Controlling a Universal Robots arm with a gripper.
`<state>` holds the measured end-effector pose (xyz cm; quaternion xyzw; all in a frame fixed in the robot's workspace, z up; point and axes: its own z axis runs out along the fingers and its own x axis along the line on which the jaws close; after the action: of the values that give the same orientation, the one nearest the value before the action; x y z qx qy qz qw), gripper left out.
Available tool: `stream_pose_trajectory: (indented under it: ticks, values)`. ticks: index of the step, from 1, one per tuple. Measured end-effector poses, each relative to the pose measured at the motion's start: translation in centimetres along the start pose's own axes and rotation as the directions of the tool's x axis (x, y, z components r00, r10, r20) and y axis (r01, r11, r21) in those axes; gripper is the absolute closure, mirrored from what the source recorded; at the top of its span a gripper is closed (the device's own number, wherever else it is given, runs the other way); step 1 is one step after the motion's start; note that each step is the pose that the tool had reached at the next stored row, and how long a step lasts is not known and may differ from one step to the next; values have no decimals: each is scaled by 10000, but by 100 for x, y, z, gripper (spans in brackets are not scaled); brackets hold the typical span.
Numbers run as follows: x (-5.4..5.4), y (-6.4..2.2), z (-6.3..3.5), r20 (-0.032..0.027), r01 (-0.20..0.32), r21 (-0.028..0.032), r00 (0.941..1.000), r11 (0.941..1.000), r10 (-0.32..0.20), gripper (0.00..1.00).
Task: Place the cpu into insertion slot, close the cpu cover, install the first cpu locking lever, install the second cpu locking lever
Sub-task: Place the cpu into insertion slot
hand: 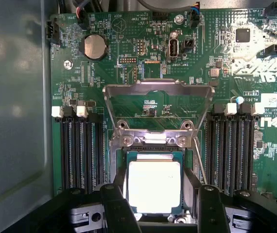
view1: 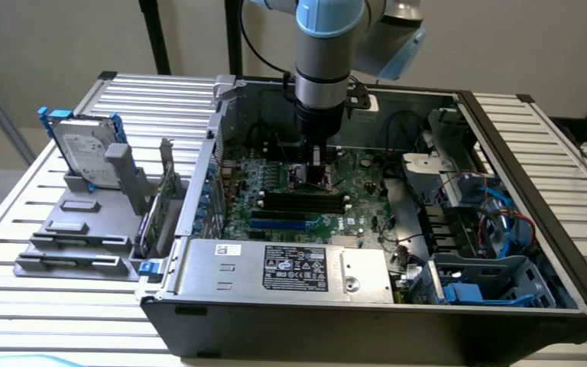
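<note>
The cpu lies in the insertion slot, lower middle of the frame. The cpu cover stands open and the gripper is wide. Closing and locking remain.

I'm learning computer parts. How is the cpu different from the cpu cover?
The cpu is a solid square with a bright plain top; the cpu cover is a thin frame with a big window showing the green board. The cpu lies flat in the insertion slot; the cpu cover is swung open, off it. Both look silvery and roughly square.
</note>
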<state>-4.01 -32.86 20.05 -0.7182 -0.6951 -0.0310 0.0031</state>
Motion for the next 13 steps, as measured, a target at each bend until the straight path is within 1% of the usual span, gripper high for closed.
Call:
stream_pose_trajectory:
  ticks: [5,13]
  values:
    - [-1,-2,4,-1,3,-49,10000,10000,-3,46]
    - [-1,-4,15,-4,7,-156,10000,9999,-7,46]
